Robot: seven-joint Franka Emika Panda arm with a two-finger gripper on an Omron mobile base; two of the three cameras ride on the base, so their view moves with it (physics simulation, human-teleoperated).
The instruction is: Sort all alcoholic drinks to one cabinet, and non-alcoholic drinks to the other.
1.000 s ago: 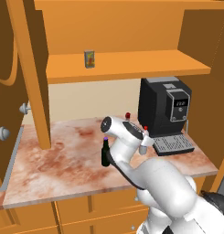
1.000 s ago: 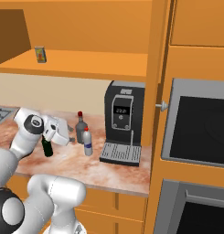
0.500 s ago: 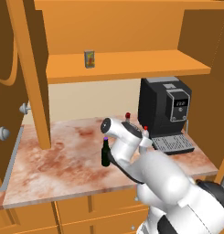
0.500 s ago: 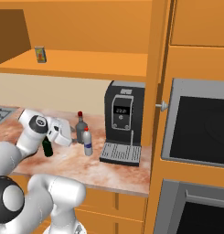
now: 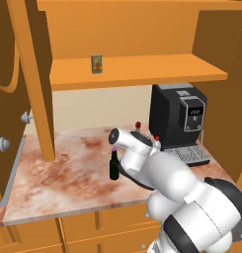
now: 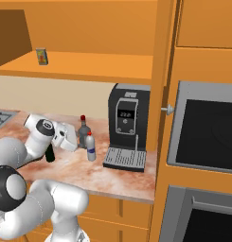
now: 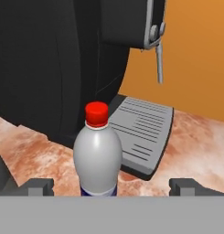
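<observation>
My pincer [image 7: 111, 186], jaws spread wide and empty, frames the white plastic bottle [image 7: 98, 153] standing dead ahead before the coffee machine [image 7: 58, 64]. I should advance level, centre the body, then close below the shoulder.

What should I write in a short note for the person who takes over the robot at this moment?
Gripper: open, holding nothing, aimed at the white plastic bottle, which stands just ahead of its fingertips.
Juice carton: already on the open cabinet's shelf.
On the counter: beer bottle, grey bottle and the white plastic bottle, beside the coffee machine.
Left: grasp the white plastic bottle, place it by the carton; both glass bottles go to the other cabinet.
</observation>
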